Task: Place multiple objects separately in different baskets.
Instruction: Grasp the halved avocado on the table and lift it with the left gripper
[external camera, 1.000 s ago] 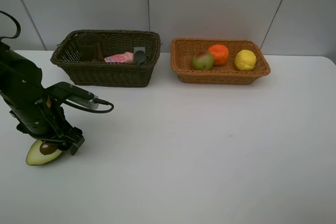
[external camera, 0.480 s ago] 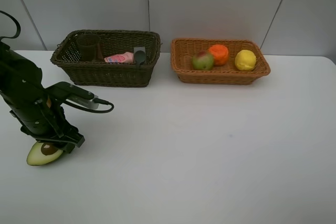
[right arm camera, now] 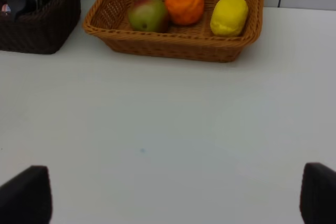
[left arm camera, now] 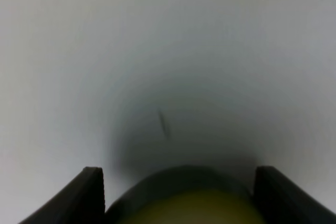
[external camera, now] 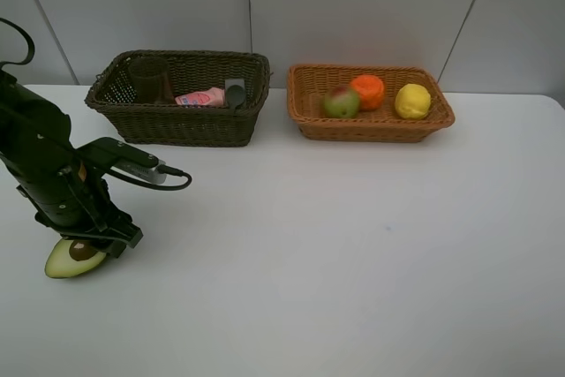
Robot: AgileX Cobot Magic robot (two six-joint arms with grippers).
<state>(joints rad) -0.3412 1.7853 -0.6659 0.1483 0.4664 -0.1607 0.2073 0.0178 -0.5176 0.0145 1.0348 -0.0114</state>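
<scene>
The halved avocado (external camera: 72,258) (left arm camera: 189,200) lies cut side up on the white table at the near left. My left gripper (external camera: 88,240) (left arm camera: 182,177) stands over it with its jaws closed against the avocado's sides. The orange-tan basket (external camera: 371,127) (right arm camera: 173,45) holds the red-green pear-like fruit (external camera: 341,101) (right arm camera: 148,14), the orange (external camera: 367,91) (right arm camera: 184,4) and the lemon (external camera: 412,101) (right arm camera: 229,15). The dark basket (external camera: 177,125) (right arm camera: 42,30) holds the mauve cup (external camera: 150,79), the small pink bottle (external camera: 201,97) and a dark bottle (external camera: 235,93). My right gripper (right arm camera: 168,198) is open above bare table.
A black cable (external camera: 168,174) loops out from the left arm over the table. The two baskets stand side by side against the back wall. White tabletop stretches between them and the front edge.
The left gripper's jaws have narrowed onto the avocado, which shifted slightly on the table. The right gripper and both baskets have not moved.
</scene>
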